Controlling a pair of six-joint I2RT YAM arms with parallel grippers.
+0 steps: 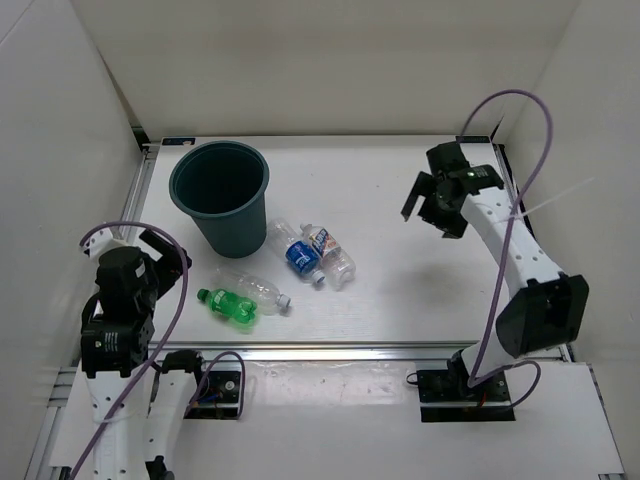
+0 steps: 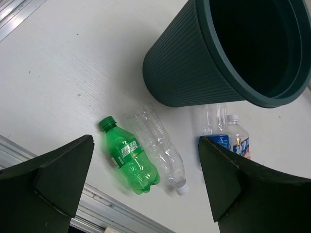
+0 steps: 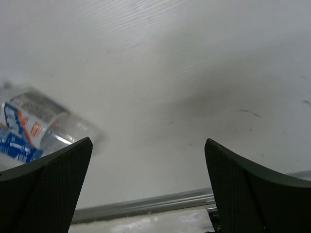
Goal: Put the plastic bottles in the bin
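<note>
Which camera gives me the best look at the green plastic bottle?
Left wrist: the green plastic bottle lies whole and close, cap and label clear. Top external shows it small beside a clear plastic bottle. Right wrist misses it.

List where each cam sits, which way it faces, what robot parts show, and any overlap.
Top external: above and behind the bases, looking down on the table; left arm and right arm both show.
Left wrist: on the left arm, angled down at the bin and green bottle; left fingers frame it.
Right wrist: on the right arm, facing the table surface; right fingers frame it, white-red-blue bottle at left.
Shared: that bottle is in all three views.
</note>
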